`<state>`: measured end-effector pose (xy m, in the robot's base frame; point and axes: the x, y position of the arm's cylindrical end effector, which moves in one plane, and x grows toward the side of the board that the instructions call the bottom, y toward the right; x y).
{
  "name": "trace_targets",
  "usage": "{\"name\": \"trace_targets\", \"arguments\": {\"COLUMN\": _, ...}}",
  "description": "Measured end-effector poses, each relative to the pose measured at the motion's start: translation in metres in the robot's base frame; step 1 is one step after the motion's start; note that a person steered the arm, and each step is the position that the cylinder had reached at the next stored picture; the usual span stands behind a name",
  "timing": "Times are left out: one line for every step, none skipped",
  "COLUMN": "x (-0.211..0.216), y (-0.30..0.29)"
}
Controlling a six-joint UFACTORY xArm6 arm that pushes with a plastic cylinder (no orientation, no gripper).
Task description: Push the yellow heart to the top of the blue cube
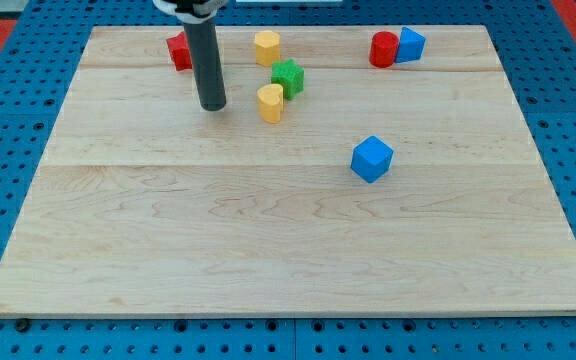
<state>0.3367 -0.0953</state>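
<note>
Camera view: a pale wooden board [288,250] on a blue pegboard. My tip [213,106] rests on the board, grasping nothing, just at nine o'clock of the yellow heart [270,103]. A green block [288,77] touches the heart at one o'clock. The blue cube [372,158] lies well apart at four o'clock. Along the top: red block [178,51], yellow block [267,47], red cylinder [384,49] touching a blue block [410,44].

1. The board [288,250] is pale wood, smooth, with a matt grain.
2. My tip [213,106] ends a dark, matt rod.
3. The yellow heart [270,103] and blue cube [371,159] look like smooth plastic, faintly glossy.
</note>
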Motion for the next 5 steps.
{"name": "trace_targets", "arguments": {"x": -0.008, "y": 0.029}}
{"name": "trace_targets", "arguments": {"x": 0.013, "y": 0.036}}
{"name": "trace_targets", "arguments": {"x": 0.017, "y": 0.078}}
{"name": "trace_targets", "arguments": {"x": -0.004, "y": 0.083}}
{"name": "trace_targets", "arguments": {"x": -0.016, "y": 0.102}}
